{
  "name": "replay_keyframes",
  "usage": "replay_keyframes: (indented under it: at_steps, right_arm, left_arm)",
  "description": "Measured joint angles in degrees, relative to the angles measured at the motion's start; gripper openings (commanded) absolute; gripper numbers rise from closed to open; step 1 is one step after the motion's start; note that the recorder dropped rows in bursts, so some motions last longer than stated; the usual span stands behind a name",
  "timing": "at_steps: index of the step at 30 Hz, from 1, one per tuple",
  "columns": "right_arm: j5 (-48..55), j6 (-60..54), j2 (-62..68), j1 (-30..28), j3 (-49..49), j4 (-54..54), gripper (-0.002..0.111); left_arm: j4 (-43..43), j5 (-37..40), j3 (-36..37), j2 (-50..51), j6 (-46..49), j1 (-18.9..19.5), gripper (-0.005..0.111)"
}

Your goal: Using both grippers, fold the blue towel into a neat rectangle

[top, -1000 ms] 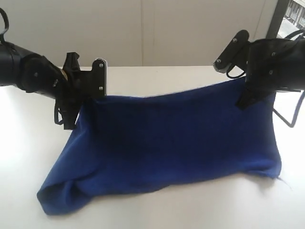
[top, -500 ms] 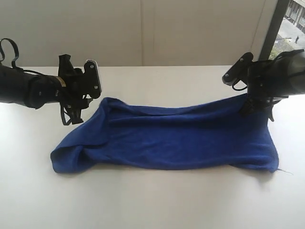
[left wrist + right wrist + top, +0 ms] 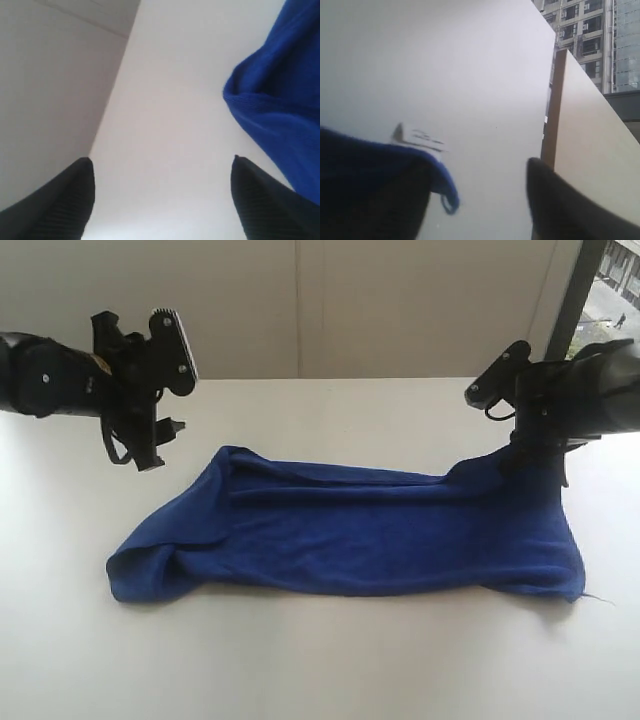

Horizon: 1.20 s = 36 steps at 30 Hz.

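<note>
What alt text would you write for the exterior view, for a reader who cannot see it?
A blue towel lies loosely folded and rumpled on a white table. The left pincer hangs open above the table, clear of the towel. The right pincer, also open, meets the towel's raised far right corner.
</note>
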Motion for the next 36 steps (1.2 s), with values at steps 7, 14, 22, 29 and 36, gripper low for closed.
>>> replay_keyframes:
  at_steps: [7,14,22,29,36]
  right_arm:
    - [8.4,2.6,-3.5,0.8,-1.6,2.5,0.081]
    - [4.3,-8.2,-13.4,4.8,-1.9,14.3,0.081]
    - [9.9,-8.8,-12.1,2.7,-2.2,12.5,0.081]
    - [11.1,-8.6,-5.8,1.0,-2.2,14.5,0.081]
    - [1.9,-27.2,-11.0,1.8,-2.2,37.8,0.044]
  left_arm:
    - [-1.7,17.5,0.0,-4.8,-10.6,0.0,0.078]
    - [-8.4,27.4,0.0,-4.9,-12.4,0.0,0.077]
    - [-15.6,37.8,0.0,-5.0,-12.4,0.0,0.051]
    - [-18.1,42.1,0.0,-5.0,-12.4,0.0,0.022]
    - [-18.1,42.5,0.0,-5.0,-11.8,0.0,0.0]
